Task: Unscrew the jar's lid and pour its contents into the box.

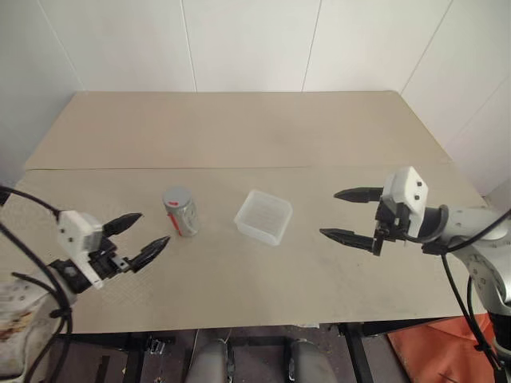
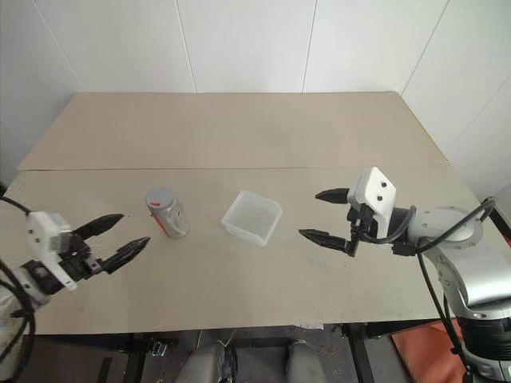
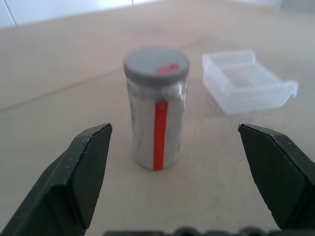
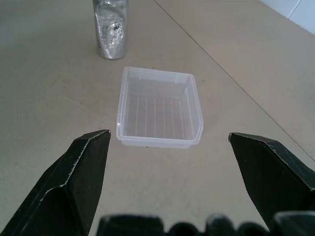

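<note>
Bearing a red stripe, the jar point(image 3: 156, 123) shows no readable writing.

Head stereo pair: high, angled down over the table point(image 1: 239, 144), far edge and wall in frame; near-identical coverage. Left wrist view: low, close, faces the jar point(image 3: 156, 118). Right wrist view: close, faces the box point(image 4: 160, 108). Both wrist views share jar and box.
</note>
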Motion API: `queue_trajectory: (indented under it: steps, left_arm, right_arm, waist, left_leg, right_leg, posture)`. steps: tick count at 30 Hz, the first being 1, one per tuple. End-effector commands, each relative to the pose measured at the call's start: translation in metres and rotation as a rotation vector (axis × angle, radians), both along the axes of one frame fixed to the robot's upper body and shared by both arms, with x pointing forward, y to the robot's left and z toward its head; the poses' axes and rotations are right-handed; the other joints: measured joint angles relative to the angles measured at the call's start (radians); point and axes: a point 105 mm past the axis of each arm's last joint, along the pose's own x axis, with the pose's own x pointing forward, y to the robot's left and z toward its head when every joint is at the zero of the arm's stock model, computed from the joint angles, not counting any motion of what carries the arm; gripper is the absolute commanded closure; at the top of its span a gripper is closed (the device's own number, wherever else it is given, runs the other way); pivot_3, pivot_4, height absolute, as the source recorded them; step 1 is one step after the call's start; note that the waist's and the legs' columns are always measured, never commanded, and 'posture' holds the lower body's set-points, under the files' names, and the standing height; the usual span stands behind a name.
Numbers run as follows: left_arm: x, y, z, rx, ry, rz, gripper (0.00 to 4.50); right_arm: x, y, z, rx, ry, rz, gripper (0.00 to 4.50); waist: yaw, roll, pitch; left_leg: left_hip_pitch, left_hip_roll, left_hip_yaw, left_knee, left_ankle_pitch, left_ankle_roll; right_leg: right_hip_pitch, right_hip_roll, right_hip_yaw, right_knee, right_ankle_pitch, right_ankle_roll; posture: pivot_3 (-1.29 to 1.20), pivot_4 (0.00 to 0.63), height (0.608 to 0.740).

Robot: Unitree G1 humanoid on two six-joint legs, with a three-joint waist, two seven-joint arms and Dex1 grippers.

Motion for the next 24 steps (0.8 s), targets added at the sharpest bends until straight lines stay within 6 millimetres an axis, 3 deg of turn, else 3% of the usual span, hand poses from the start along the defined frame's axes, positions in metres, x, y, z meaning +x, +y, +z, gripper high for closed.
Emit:
queue_trajectory:
  steps: [1,5,24]
  left_arm:
    - [0.006,-0.004,0.007,-0.011,-0.047,0.031,0.02]
    - [0.023,-0.004,0.003,-0.047,-0.06,0.134,0.02]
    - [0.067,-0.031,-0.017,-0.064,-0.143,0.217,0.02]
  right_arm:
    - [-0.004,0.007,0.014,-0.004,-0.055,0.028,0.0]
    - [-0.004,0.012,0.017,0.0,-0.089,0.036,0.0]
    - [-0.011,0.021,0.019,-0.011,-0.138,0.084,0.0]
  waist:
    - [0.0,0.0,0.0]
    - [0.001,0.0,0.0]
    - [0.002,0.0,0.0]
  left_leg:
    - [0.0,0.0,0.0,0.0,0.0,0.0]
    - [0.003,0.0,-0.001,0.0,0.0,0.0]
    - [0.005,0.0,-0.001,0.0,0.0,0.0]
  right_leg:
    - [0.0,0.0,0.0,0.0,0.0,0.0]
    - [0.003,0.0,0.0,0.0,0.0,0.0]
    - [0.006,0.0,-0.001,0.0,0.0,0.0]
  posture:
    - [0.0,0.15,0.74]
    - [0.0,0.15,0.74]
    - [0.0,0.15,0.74]
